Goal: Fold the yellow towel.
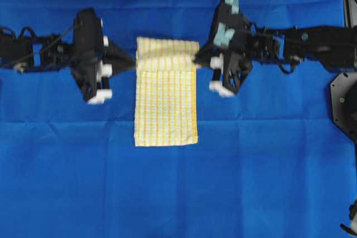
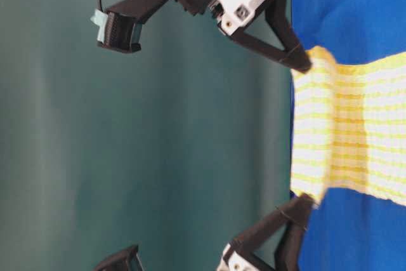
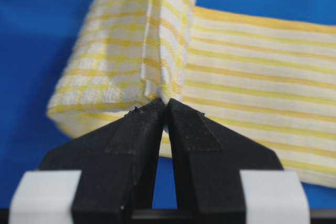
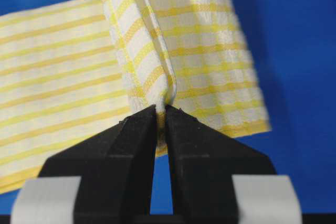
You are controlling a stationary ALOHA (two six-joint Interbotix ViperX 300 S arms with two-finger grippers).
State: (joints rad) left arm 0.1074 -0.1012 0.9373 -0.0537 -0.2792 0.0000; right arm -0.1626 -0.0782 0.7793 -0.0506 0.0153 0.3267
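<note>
Fingertips of matte black, rough-grained plastic fill the foreground of each wrist view, tapering to blunt wedges with white pads behind them. The left gripper (image 3: 166, 104) has its jaws pressed together on a doubled corner of the yellow towel (image 1: 165, 101), and the right gripper (image 4: 161, 109) pinches the opposite corner the same way. The cloth is thin woven cotton, finely checked in yellow and white, with a solid yellow hem. From each pinch it rises in a soft fold, then drops to the flat striped part lying beyond. Seen from overhead, the towel is a tall rectangle between the two grippers, its far end lifted and doubled over, resting on the plain blue cloth (image 1: 178, 193).
</note>
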